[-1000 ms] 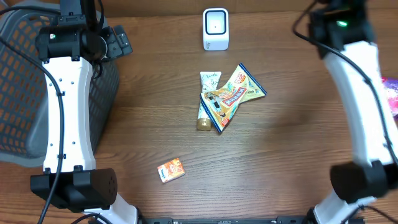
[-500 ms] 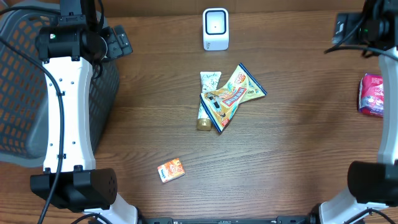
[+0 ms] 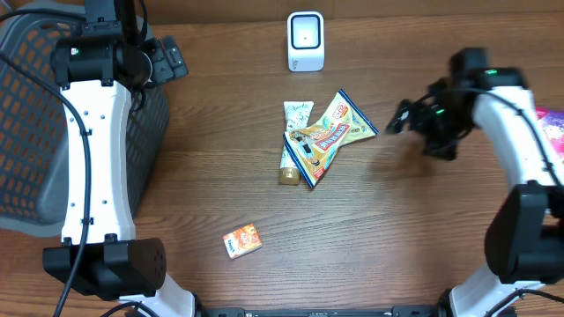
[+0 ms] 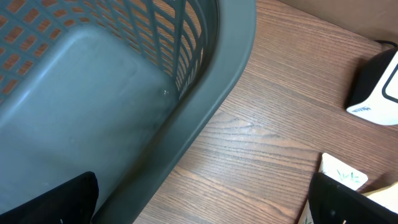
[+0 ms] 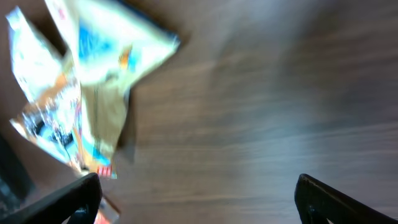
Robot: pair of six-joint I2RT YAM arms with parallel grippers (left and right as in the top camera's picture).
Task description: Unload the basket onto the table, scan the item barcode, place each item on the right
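Right pincer (image 3: 398, 118) spread wide, near snack packet (image 3: 333, 135)

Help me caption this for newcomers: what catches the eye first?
A yellow snack packet lies across a tube at the centre of the table, with the open right gripper to its right. A white scanner stands at the far edge; a grey basket fills the left.

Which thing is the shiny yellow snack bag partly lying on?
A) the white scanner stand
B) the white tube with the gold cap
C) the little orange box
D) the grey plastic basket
B: in the overhead view one corner of the shiny yellow snack bag crosses over the white tube with the gold cap in the middle of the table.
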